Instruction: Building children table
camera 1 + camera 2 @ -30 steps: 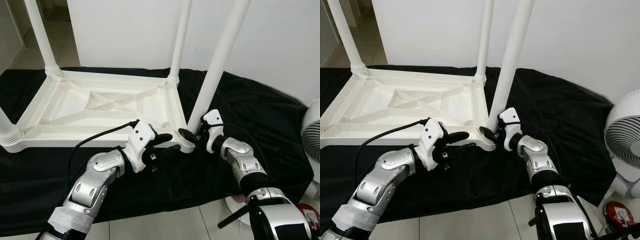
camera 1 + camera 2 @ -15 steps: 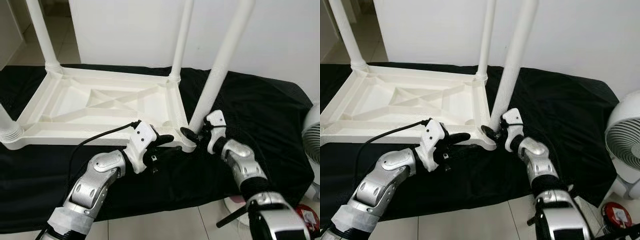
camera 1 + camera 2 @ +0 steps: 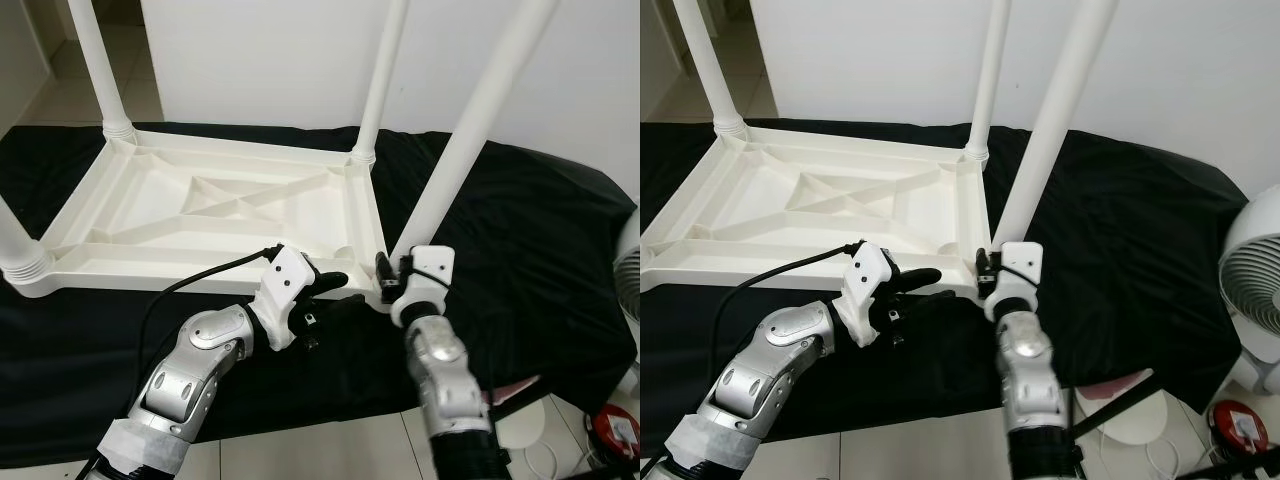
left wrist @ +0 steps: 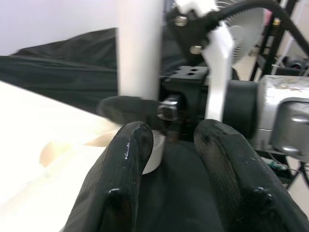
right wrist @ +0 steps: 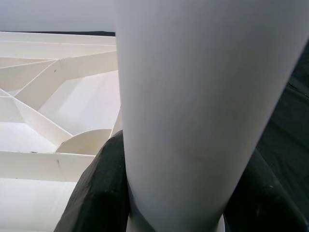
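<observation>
A white plastic table lies upside down on a black cloth. Three of its legs stand in the corners. The fourth leg leans to the right over the near right corner socket. My right gripper is shut on the base of this leg; in the right wrist view its black fingers sit on either side of the white tube. My left gripper hovers just left of that corner, its fingers slightly open with nothing between them, pointing at the leg.
A white floor fan stands at the right, off the cloth, with a red object on the tiles below it. A white wall rises close behind the table. A black cable runs along my left arm.
My right forearm has swung from the right side to nearly straight in front of the corner, still gripping the leg's base. The leg leans a little more to the right. The left gripper has barely moved.
</observation>
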Available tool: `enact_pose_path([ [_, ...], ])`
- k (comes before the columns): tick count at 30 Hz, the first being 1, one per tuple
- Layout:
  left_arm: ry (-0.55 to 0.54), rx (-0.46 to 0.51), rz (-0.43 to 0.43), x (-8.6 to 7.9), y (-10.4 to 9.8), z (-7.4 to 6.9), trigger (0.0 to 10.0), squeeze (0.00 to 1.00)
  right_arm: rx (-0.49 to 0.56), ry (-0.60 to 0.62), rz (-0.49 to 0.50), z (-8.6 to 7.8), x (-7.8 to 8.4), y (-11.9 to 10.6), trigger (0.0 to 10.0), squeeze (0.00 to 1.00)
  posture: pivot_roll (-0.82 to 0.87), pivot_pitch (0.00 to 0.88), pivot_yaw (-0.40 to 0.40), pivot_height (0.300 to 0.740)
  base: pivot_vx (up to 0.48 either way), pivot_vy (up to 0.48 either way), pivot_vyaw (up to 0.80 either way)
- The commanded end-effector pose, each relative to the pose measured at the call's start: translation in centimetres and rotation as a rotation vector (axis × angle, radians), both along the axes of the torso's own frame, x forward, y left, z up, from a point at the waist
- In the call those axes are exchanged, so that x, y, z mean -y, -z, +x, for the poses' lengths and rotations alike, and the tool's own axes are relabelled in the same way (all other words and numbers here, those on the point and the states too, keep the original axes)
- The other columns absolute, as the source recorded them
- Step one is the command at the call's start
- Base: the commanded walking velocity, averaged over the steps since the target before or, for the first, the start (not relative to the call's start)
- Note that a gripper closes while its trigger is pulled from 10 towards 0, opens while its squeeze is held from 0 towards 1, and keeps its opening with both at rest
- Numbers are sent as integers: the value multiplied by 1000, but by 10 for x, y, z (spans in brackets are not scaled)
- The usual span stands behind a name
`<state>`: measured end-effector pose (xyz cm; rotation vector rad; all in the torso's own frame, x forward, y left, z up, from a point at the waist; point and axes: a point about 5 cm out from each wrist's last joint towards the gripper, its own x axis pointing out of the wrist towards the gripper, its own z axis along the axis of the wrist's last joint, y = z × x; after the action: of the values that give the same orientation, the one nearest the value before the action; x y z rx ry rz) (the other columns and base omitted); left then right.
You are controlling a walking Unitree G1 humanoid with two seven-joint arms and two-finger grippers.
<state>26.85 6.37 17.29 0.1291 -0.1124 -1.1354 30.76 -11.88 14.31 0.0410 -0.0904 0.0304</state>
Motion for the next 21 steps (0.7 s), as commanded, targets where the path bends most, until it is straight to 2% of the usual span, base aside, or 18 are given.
enact_pose_path([
  [1, 42, -20, 11, 5, 3, -2, 10000, 0, 6, 35, -4, -5, 6, -2, 0, 0, -7, 86, -86, 740, 0, 0, 0],
  [6, 38, -20, 15, 5, 4, -2, 10000, 0, -11, 30, 1, -9, 8, -3, 0, 0, -3, 84, -93, 740, 0, 0, 0],
  [7, 36, -20, 14, 5, 4, -2, 10000, 0, -19, 34, -1, -10, 7, -4, 3490, 0, -2, 84, -93, 740, 0, 0, 0],
  [8, 35, -21, 13, 5, 4, -3, 10000, 0, -21, 19, -2, -10, 6, -5, 10000, 0, 1, 82, -97, 740, 0, 0, 0],
  [12, 33, -22, 13, 6, 5, -4, 10000, 0, -12, 8, 2, -11, 8, -7, 10000, 0, 5, 82, -101, 740, 0, 0, 0],
  [13, 31, -23, 12, 6, 6, -5, 10000, 0, -6, -14, 6, -11, 10, -8, 10000, 1000, 8, 83, -104, 740, 0, 0, 0],
  [16, 21, -20, 14, 5, 6, -4, 10000, 0, 3, -59, -7, -9, 21, -9, 10000, 1000, 19, 82, -112, 740, 0, 0, 0],
  [18, 21, -20, 14, 5, 6, -4, 10000, 0, 3, -59, -7, -9, 21, -9, 10000, 1000, 19, 82, -112, 740, 0, 0, 0],
  [19, 1, -24, 9, 4, 6, -3, 10000, 0, 0, -97, -52, -7, 35, -7, 10000, 1000, 19, 81, -111, 740, 0, 0, 0],
  [20, -14, -28, 4, 3, 7, -3, 10000, 0, -4, -103, -78, -6, 40, -6, 10000, 0, 19, 81, -111, 740, 0, 0, 0],
  [21, -33, -34, -6, 3, 7, -2, 10000, 0, -19, -120, -72, -6, 44, -4, 10000, 0, 15, 76, -104, 740, 0, 0, 0],
])
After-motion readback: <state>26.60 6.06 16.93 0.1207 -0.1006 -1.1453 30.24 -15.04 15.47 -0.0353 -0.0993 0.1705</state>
